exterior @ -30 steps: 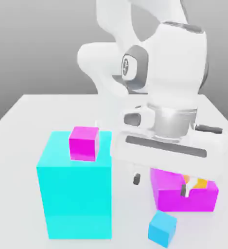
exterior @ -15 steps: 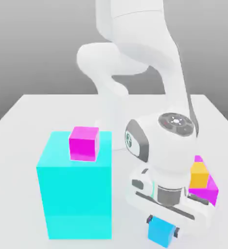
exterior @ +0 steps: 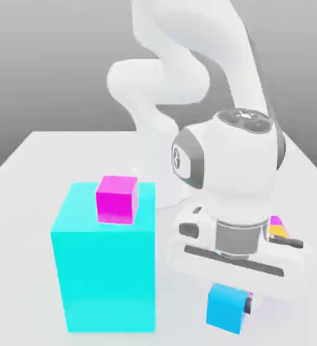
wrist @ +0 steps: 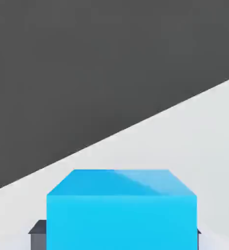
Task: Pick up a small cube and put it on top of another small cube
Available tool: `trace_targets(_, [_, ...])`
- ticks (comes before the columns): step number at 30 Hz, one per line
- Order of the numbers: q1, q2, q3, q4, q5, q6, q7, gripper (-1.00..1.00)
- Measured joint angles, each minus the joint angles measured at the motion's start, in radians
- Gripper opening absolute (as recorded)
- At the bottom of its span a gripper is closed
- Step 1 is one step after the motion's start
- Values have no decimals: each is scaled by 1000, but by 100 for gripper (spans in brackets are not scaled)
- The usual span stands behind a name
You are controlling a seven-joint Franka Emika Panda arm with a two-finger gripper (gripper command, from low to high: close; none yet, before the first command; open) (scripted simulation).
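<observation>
Pincer [exterior: 226, 307] pinching the small cube [exterior: 225, 307], which sits between its fingers and looks just clear of the table [exterior: 26, 169]. Risk, as I judge it: the tall cyan block [exterior: 104, 270] stands near beside the pincer, so a low sideways carry could knock it or the magenta cube [exterior: 116, 199] on top; a shallow grip could let the cube twist. Arm bent over, hand pointing straight down.

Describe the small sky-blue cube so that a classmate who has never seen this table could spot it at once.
Find the tall cyan block on the white table. To its right in the exterior view, the gripper is shut on the small sky-blue cube. It is darker blue than the block, unlike the small magenta cube atop it.
</observation>
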Motion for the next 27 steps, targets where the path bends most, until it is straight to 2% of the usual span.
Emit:
trace_targets(3, [-30,-72,-23,24,-14,-90,-50,-100])
trace_targets(6, [-71,-172,-47,34,13,-219,-99,-100])
trace_targets(19, [-138,-616,-160,26,275,-786,-288,-100])
trace_targets(21, [-140,-626,-165,-13,292,-776,-283,-100])
trace_targets(23, [-141,-607,-163,-66,297,-708,-282,-100])
trace_targets(24, [-141,-597,-162,-89,298,-676,-282,100])
trace_targets(27, [-141,-597,-162,-89,298,-676,-282,100])
